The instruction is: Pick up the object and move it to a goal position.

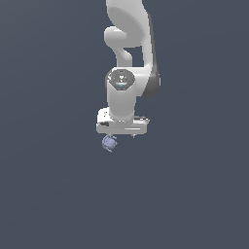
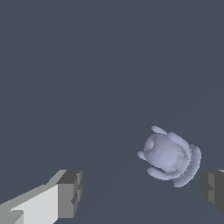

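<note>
- The end effector (image 2: 139, 192) is wide open and holds nothing.
- In the wrist view one finger (image 2: 70, 193) shows on one side, and the other finger (image 2: 213, 190) is cut off by the picture edge.
- The object (image 2: 169, 155), a small pale blue lumpy thing, sits between the fingers, nearer the cut-off one, not touching either.
- In the exterior view the object (image 1: 109, 143) peeks out just under the end effector (image 1: 122, 135), toward the exterior view's left.
- The fingers are hard to see there.
- The white arm (image 1: 127, 58) is cut off at the top edge.
- All around is plain dark floor (image 1: 194, 194) with lots of open room.
</note>
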`<state>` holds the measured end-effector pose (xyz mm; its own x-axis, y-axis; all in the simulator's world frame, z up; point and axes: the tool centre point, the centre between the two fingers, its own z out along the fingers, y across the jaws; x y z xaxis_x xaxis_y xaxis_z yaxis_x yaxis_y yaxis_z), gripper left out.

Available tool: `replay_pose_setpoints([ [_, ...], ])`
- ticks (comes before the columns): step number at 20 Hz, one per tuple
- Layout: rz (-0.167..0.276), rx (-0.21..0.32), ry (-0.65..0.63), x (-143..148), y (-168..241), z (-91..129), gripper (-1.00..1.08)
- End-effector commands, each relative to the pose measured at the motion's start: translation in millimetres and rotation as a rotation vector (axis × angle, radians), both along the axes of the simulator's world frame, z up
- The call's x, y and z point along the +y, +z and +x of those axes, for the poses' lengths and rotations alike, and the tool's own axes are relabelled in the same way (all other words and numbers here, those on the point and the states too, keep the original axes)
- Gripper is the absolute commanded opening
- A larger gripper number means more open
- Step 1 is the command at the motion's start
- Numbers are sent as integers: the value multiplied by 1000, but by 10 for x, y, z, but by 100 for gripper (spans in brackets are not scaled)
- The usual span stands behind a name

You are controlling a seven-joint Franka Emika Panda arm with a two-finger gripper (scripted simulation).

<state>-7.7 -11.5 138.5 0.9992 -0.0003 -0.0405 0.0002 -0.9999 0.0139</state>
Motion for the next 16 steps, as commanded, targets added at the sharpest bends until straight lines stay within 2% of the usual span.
replay_pose_setpoints([
  [1, 0, 0, 0, 0, 0, 0, 100],
  [16, -18, -1, 34, 31, 71, -32, 100],
])
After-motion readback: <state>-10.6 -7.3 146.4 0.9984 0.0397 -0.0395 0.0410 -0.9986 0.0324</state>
